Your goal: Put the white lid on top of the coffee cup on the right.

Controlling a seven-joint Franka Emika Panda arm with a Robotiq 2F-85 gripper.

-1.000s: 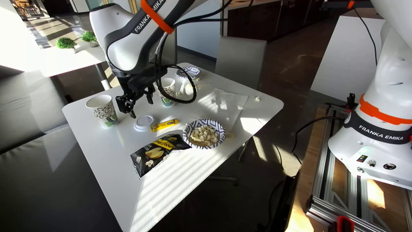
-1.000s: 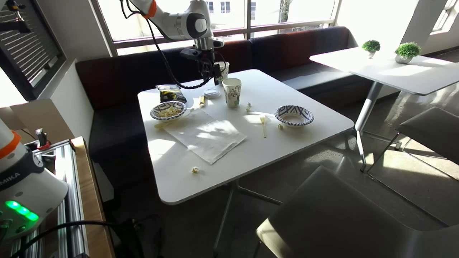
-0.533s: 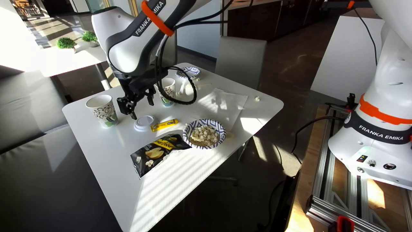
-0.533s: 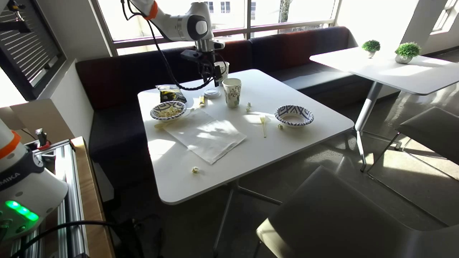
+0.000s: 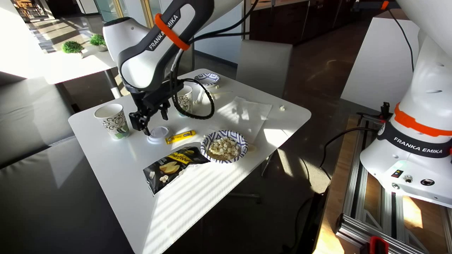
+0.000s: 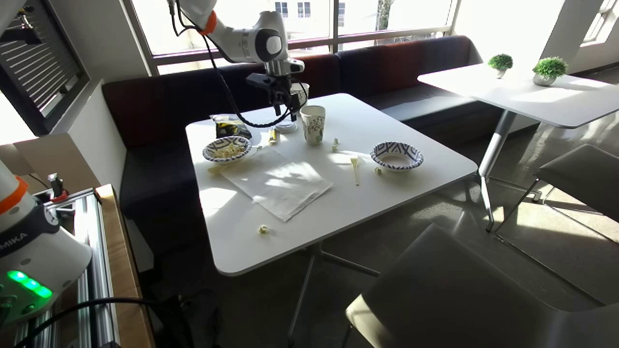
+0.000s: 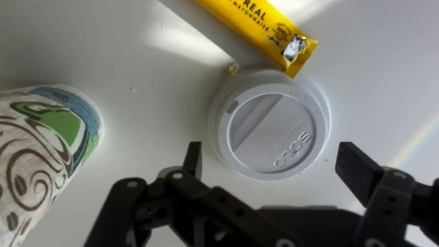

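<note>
Jaws spread wide and holding nothing, the black claw (image 7: pixel 270 151) hangs over the round white plastic lid (image 7: pixel 274 130) lying on the white counter (image 6: pixel 348 133) near two printed white paper cups (image 5: pixel 114 123).

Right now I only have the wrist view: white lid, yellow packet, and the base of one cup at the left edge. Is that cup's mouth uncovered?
Observer: Yes, in an exterior view that cup shows an open mouth with no lid on it.
Operator: Is there another cup outside my frame?
Observer: Yes, a second cup with a similar print stands upright.
Operator: And what sits past the far end of the yellow packet?
Observer: A patterned bowl of popcorn, visible in both exterior views.
</note>
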